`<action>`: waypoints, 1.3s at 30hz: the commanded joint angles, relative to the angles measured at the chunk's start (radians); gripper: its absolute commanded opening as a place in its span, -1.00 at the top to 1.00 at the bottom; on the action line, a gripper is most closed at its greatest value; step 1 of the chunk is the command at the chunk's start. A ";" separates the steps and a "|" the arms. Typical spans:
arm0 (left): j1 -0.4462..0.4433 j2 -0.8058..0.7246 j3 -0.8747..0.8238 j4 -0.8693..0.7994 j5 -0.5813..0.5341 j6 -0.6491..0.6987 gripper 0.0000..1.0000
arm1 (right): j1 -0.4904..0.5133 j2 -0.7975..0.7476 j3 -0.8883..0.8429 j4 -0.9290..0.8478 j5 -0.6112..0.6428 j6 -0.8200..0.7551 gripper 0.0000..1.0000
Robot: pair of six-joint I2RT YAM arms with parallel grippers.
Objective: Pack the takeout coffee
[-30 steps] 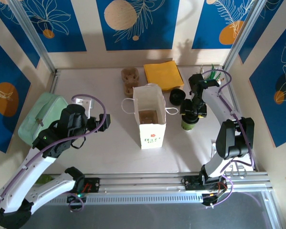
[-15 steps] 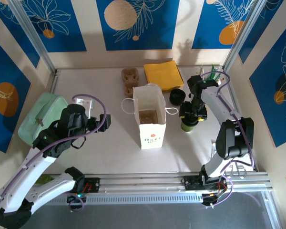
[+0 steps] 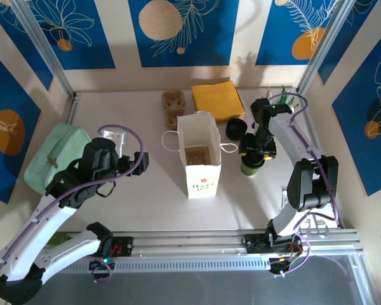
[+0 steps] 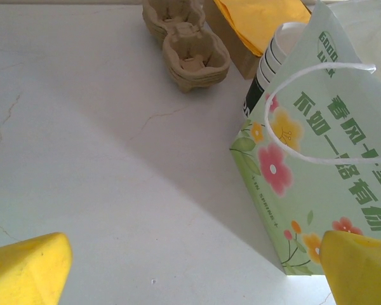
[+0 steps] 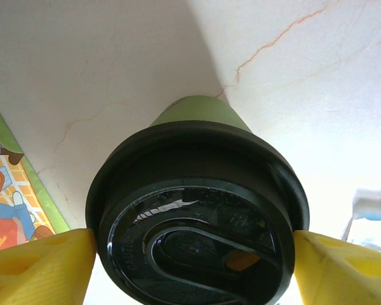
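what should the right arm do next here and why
Probably close the right tool firmly on the cup, ready to lift. Its fingers flank the black lid at its rim, but a firm grip can't be confirmed. The cup stands on the table right of the open bag, not yet packed.

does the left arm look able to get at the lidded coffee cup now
Probably not: the paper bag stands between the left gripper and the lidded coffee cup, and the right gripper straddles its lid.
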 commanded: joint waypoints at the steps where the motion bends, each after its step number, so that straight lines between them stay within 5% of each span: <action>1: 0.014 0.001 0.002 0.000 0.019 -0.012 -0.99 | -0.002 0.012 -0.004 -0.008 -0.030 -0.002 -0.61; 39: 0.015 0.028 0.015 0.006 0.043 -0.013 -0.99 | 0.037 0.077 -0.070 0.060 -0.027 0.023 -0.60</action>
